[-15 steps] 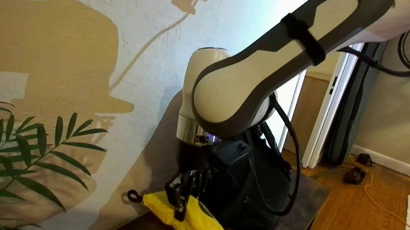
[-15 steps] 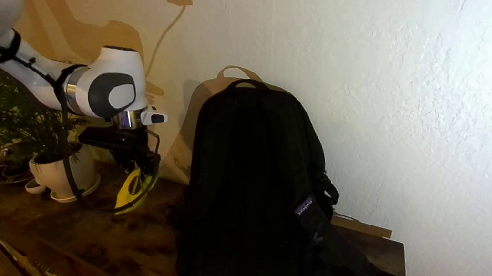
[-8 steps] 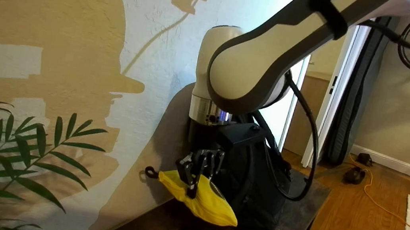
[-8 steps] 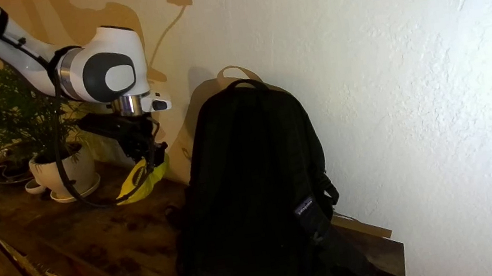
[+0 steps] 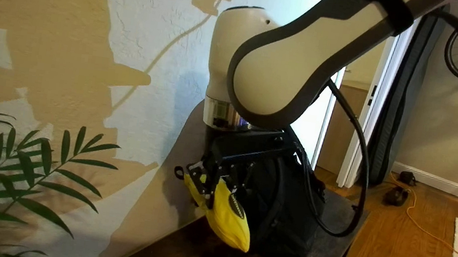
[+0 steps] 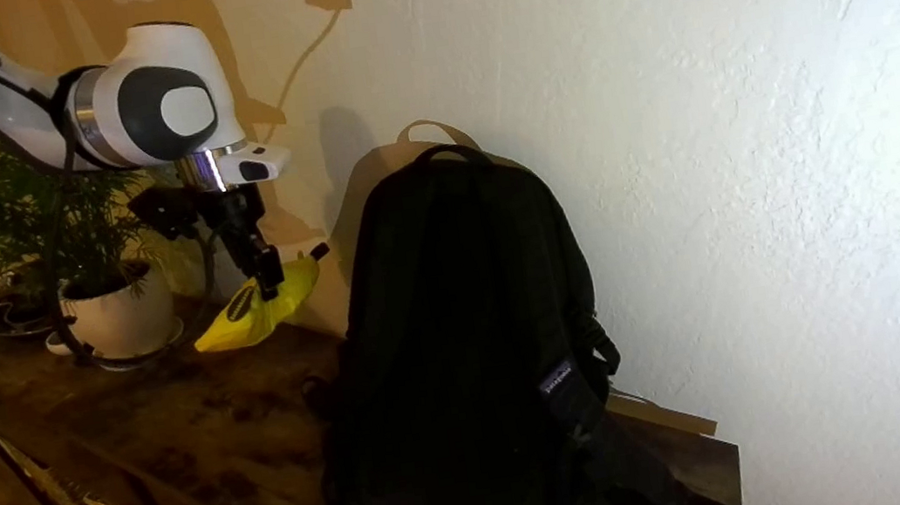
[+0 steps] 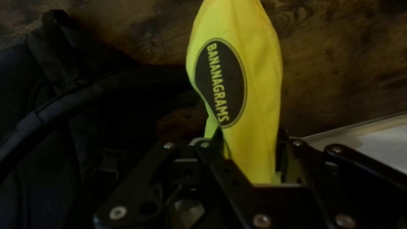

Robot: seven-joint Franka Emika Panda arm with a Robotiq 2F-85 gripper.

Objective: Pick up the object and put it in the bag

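So you can bag it, your hand (image 6: 269, 287) clamps the pouch (image 6: 253, 320) mid-body, centre-left | backpack (image 6: 472, 346) centre, upright, presumably for loading

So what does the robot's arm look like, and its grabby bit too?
The arm is whitish, chunky and rounded, with dark grey panels and a shiny silver ring. A black strap wraps round it, and a long black cable loops off it. The gripper is mostly black, with little round silver screws.
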